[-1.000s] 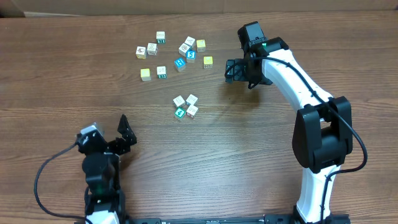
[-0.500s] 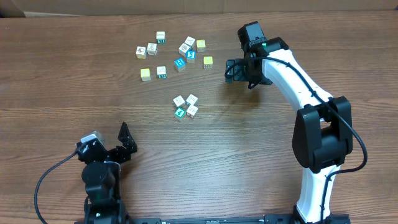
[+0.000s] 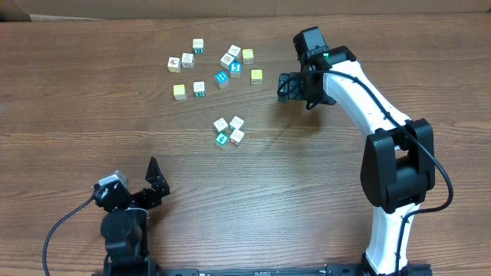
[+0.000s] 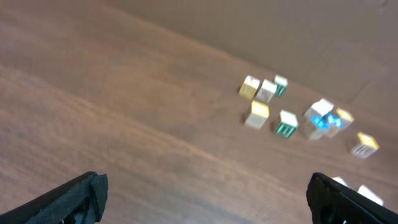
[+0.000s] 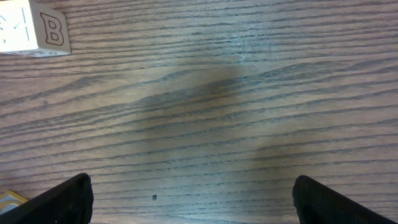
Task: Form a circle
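Overhead, circle (image 3: 229, 131): four cubes are sitting bunched mid-table (image 3: 307, 192), apart from the scatter (image 3: 215, 67) beyond.
Left gripper (image 3: 156, 175): fingers are standing spread, holding nothing, near the front edge.
Right gripper (image 3: 281, 87): fingers are standing spread, empty, right of the scatter.
Right wrist, B cube (image 5: 31, 28): is lying top left.

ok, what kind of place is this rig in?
Probably a robotics lab bench rather than a home: a bare wood-grain table, the right arm and left arm mounted at its near edge, and scattered letter cubes as props.
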Controlling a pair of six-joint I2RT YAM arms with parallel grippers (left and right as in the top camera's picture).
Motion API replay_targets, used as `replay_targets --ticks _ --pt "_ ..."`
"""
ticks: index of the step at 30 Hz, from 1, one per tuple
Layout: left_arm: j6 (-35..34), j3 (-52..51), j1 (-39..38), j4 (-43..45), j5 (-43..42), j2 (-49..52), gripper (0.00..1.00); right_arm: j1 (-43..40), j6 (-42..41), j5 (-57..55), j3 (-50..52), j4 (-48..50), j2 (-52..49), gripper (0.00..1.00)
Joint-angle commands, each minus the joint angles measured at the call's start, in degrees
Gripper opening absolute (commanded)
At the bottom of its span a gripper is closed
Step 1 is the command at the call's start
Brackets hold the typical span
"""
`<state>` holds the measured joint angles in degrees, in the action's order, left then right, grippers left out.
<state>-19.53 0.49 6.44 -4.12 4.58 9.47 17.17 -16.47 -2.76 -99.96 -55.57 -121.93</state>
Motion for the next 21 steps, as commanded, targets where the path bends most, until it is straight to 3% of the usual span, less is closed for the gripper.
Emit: replay_targets --ticks 1,8,21 --pt "1.0 -0.2 0.2 0.0 0.3 -3.0 1.0 -0.2 0.0 0.3 -0.6 0.1 1.8 1.0" --pt "5.8 -0.2 -3.1 -0.1 -0.1 -9.4 1.0 -0.2 0.0 0.3 -0.6 0.1 1.8 1.0" --pt "7.7 -0.2 -5.2 0.0 -0.1 -9.3 1.0 -0.2 0.0 0.3 -0.6 0.1 1.8 1.0"
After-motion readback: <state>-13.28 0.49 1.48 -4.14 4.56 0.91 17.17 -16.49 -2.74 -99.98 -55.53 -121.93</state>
